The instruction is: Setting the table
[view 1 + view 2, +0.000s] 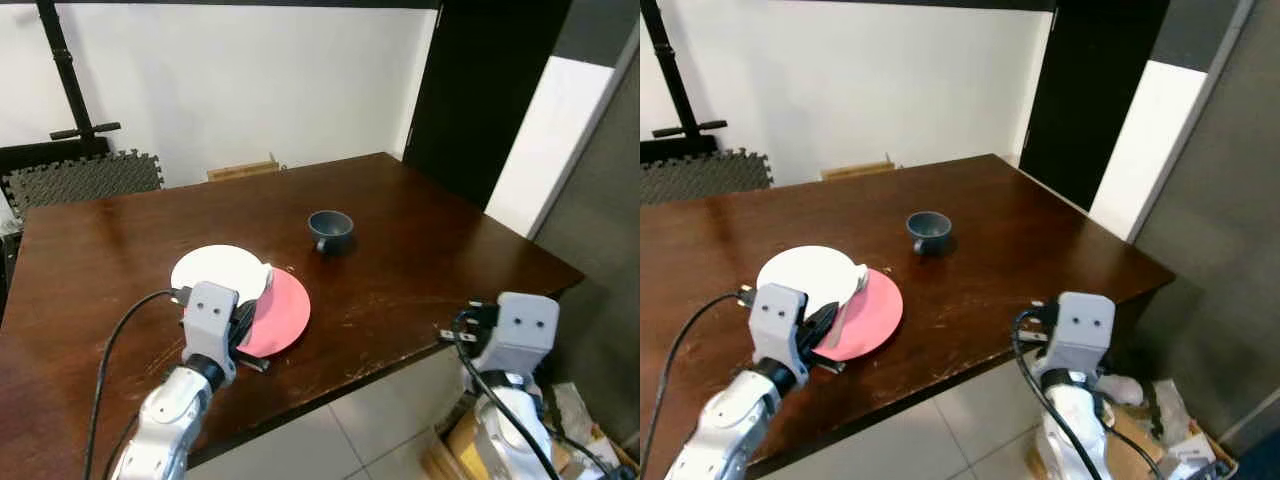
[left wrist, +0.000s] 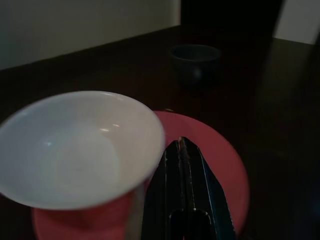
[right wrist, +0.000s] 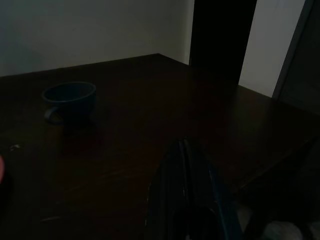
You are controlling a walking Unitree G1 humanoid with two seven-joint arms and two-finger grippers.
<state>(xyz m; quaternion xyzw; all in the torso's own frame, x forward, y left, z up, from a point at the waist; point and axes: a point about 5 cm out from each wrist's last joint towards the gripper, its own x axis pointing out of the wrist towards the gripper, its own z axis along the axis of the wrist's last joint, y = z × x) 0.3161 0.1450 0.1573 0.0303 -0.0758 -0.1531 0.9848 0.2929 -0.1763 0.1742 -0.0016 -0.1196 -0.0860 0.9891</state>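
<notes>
On the brown table (image 1: 420,250) the white bowl (image 1: 220,270) sits partly on the pink plate (image 1: 280,312), the blue cup (image 1: 329,230) stands apart behind them, the left gripper (image 2: 183,145) is pressed together over the plate, and the right gripper (image 3: 184,145), also pressed together, is at the table edge.

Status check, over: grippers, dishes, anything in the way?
Left gripper shut, over pink plate beside white bowl. Right gripper shut, idle at table edge. Blue cup apart, nothing blocking.

Brown wooden table (image 1: 420,240), white wall (image 1: 250,80), pale tiled floor (image 1: 330,440).
</notes>
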